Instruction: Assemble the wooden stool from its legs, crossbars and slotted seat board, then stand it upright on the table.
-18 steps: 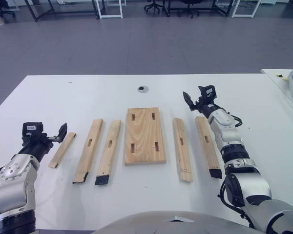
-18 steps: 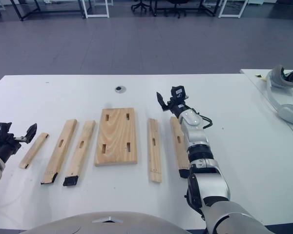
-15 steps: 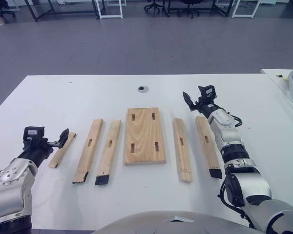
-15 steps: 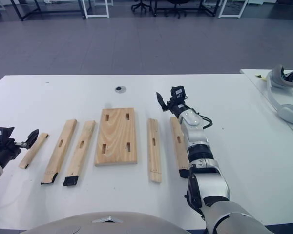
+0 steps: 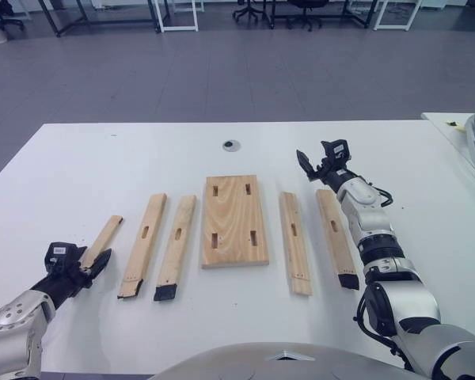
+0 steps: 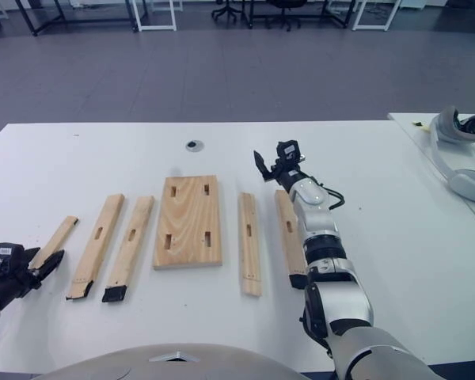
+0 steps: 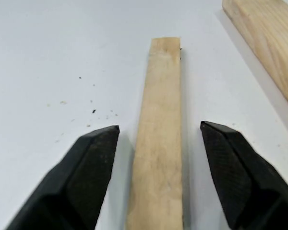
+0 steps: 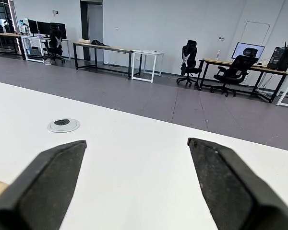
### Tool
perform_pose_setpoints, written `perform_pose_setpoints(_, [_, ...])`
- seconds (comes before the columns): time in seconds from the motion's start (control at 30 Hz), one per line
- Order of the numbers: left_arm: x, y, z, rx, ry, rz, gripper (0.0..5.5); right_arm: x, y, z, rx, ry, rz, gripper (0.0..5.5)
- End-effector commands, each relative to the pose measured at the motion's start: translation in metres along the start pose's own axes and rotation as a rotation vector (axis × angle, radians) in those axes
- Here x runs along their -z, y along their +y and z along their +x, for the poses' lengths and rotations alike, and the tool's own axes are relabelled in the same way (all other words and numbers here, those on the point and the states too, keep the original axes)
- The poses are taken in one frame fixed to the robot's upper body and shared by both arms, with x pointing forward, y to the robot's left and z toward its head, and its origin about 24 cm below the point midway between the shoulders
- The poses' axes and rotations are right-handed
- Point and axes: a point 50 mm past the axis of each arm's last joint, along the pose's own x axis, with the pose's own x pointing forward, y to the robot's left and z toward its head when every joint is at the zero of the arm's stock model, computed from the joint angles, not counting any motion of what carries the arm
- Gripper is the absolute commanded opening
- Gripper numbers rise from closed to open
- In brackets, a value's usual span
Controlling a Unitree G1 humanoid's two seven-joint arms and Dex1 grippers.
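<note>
Straddling the near end of the short crossbar (image 7: 164,91), the left gripper (image 7: 158,130) is spread, 1 finger on each side. Thin, stiff and probably light, it should pinch easily across its width nearer mid-length. The right gripper (image 5: 317,161), also spread, hovers beyond 1 leg (image 5: 335,233).

An open-plan office or lab: rows of desks (image 8: 145,53), black swivel chairs (image 8: 188,58), monitors (image 8: 247,49), grey floor (image 5: 222,79).

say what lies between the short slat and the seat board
Two slotted legs, shown in the eye views: outer leg by the short slat, inner leg by the seat board.
</note>
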Motion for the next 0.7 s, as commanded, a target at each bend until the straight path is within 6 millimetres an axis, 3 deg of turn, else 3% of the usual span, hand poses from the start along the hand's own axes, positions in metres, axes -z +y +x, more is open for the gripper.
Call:
perform_pose_setpoints(0.03, [0.022, 0.001, -0.006, -0.007, 0.12, 0.006, 2.53, 0.003, -0.001, -0.001, -0.004, 0.028, -0.015, 3.94])
perform_pose_setpoints(0.27, [0.025, -0.005, -0.007, 0.027, 0.161, 0.035, 1.38, 0.003, 0.002, 0.001, -0.01, 0.03, -0.023, 3.94])
perform_pose_setpoints(0.43, [0.015, 0.0, -0.006, -0.009, 0.145, 0.069, 1.29, 0.002, 0.002, 0.001, -0.017, 0.026, -0.009, 3.94])
perform_pose_setpoints(0.53, [-0.037, -0.008, 0.004, 0.0, -0.146, 0.109, 1.29, -0.013, 0.014, 0.008, -0.121, -0.021, 0.14, 3.94])
perform_pose_setpoints(0.7, [-0.146, -0.088, 0.013, 0.222, -0.618, 0.271, 1.29, -0.086, 0.07, 0.018, -0.533, -0.168, 0.62, 3.94])
